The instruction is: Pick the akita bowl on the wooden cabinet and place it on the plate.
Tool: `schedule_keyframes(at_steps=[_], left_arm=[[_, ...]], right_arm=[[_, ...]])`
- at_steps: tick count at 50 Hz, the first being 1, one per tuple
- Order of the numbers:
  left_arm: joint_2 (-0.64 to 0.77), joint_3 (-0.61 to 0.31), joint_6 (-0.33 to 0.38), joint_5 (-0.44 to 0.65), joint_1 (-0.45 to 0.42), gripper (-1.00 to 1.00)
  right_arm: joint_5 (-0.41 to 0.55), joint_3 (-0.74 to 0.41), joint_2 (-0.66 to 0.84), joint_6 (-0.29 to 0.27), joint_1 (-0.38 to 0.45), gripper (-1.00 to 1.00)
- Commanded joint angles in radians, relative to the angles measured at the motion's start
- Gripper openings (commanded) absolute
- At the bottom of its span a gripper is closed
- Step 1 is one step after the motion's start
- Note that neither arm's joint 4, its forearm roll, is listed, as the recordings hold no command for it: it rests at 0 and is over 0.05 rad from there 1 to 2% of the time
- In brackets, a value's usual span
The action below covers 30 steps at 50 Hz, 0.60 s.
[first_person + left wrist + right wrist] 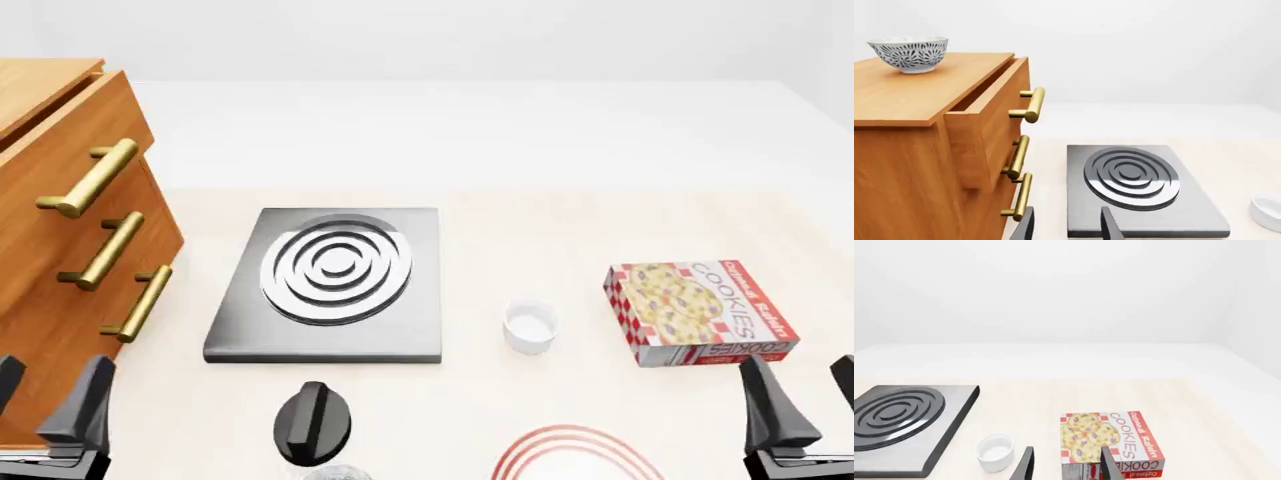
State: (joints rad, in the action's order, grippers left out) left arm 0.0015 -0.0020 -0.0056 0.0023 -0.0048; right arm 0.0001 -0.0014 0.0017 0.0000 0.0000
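Bowl (pixel 910 53) on cabinet (pixel 921 150) top, untouched; both grippers low at near edge of surface (pixel 561 230).

Left gripper (pixel 51 400) beside cabinet foot, fingers spread, holding nothing; right gripper (pixel 798 400) near cookie box (pixel 699 312), fingers likewise apart and empty; top drawer (pixel 991 125) stands partly out; stove (pixel 331 282) sits between cabinet and cup (pixel 530 326); plate (pixel 577 455) only partly in front view, at near edge; black knob (pixel 314 422) just left of it.
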Motion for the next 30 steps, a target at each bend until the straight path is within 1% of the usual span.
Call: schedule_keyframes(at_steps=[1, 10, 17, 20, 21, 24, 28, 30], left_arm=[[0.003, -0.008, -0.017, 0.009, -0.011, 1.00], [0.005, -0.026, -0.024, 0.030, -0.011, 1.00], [0.003, -0.061, -0.011, 0.059, -0.014, 1.00], [0.001, -0.085, 0.012, 0.074, -0.023, 1.00], [0.001, -0.092, 0.007, 0.085, -0.021, 1.00], [0.013, -0.141, -0.018, 0.145, -0.018, 1.00], [0.027, -0.211, -0.019, 0.198, -0.019, 1.00], [0.042, -0.257, -0.032, 0.231, -0.023, 1.00]], right_arm=[[0.002, -0.003, 0.002, 0.000, 0.000, 1.00], [0.003, -0.004, 0.001, 0.000, 0.000, 1.00], [0.002, -0.004, 0.002, 0.000, 0.000, 1.00], [0.001, -0.003, 0.002, 0.000, 0.000, 1.00], [0.001, -0.003, 0.003, 0.000, 0.000, 1.00], [0.000, -0.003, 0.003, 0.000, 0.000, 1.00], [0.001, -0.003, 0.003, 0.000, 0.000, 1.00], [0.001, -0.003, 0.002, 0.000, 0.000, 1.00]])
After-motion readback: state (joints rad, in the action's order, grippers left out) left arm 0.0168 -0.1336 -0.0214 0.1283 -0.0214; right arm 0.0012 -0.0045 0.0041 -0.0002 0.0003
